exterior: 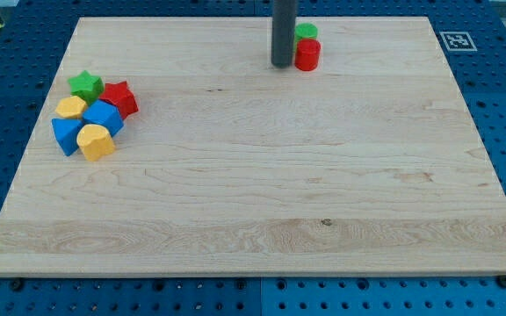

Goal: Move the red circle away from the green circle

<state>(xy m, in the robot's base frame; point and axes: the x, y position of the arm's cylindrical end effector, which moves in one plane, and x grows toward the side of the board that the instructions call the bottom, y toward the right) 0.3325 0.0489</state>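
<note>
The red circle (pixel 307 54) stands near the view's top, right of centre, on the wooden board (pixel 262 175). The green circle (pixel 306 32) sits just above it, touching or nearly touching it. My tip (pixel 282 65) is at the end of the dark rod, just left of the red circle, close beside it; I cannot tell if it touches.
A cluster of blocks lies at the view's left: a green star (pixel 86 84), a red star (pixel 119 97), a yellow block (pixel 71 108), a blue block (pixel 104 115), a blue block (pixel 64 134), a yellow block (pixel 96 141). A marker tag (pixel 456 40) is at the top right.
</note>
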